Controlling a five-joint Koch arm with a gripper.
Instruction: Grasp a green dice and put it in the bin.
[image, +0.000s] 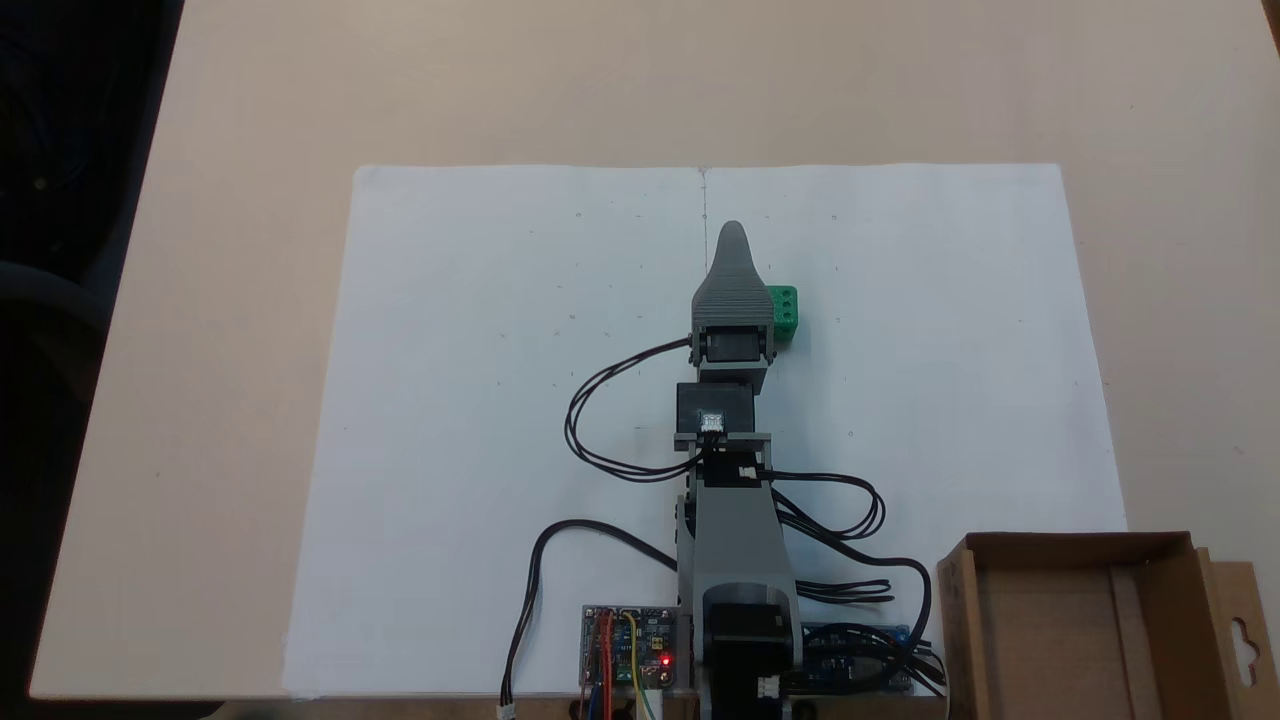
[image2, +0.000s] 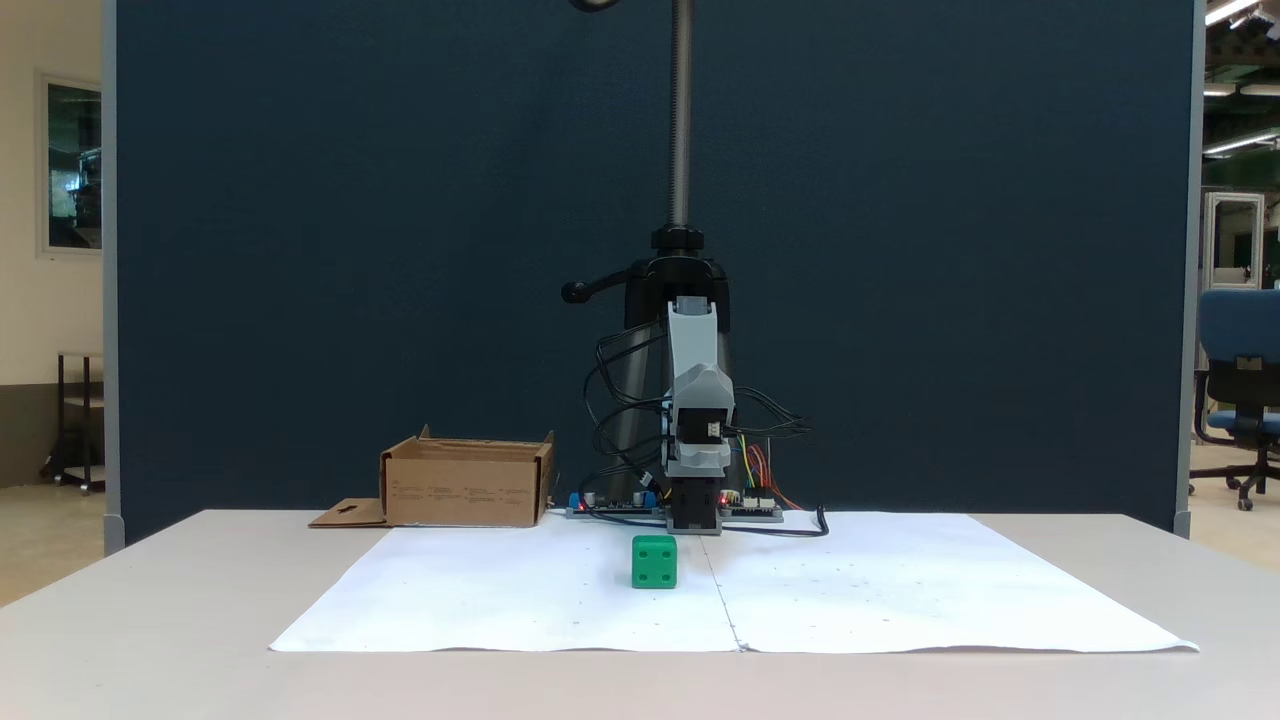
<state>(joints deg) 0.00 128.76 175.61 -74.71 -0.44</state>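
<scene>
The green dice (image: 786, 310) rests on the white paper, just right of my gripper (image: 733, 236) in a fixed view, its left part hidden under the grey jaw. From the front, the green dice (image2: 655, 560) stands well below and slightly left of the raised gripper (image2: 700, 400), apart from it. A single grey pointed jaw shows, so whether it is open or shut is unclear. The bin (image: 962, 620), a brown cardboard box, sits beside the arm's base; from the front the bin (image2: 465, 492) is at the back left.
White paper sheets (image: 480, 400) cover the middle of the beige table (image: 220, 300). Circuit boards (image: 628, 648) and looping black cables (image: 600, 400) crowd the arm's base. A stand pole (image2: 681, 110) and a dark blue partition (image2: 350, 250) rise behind the arm.
</scene>
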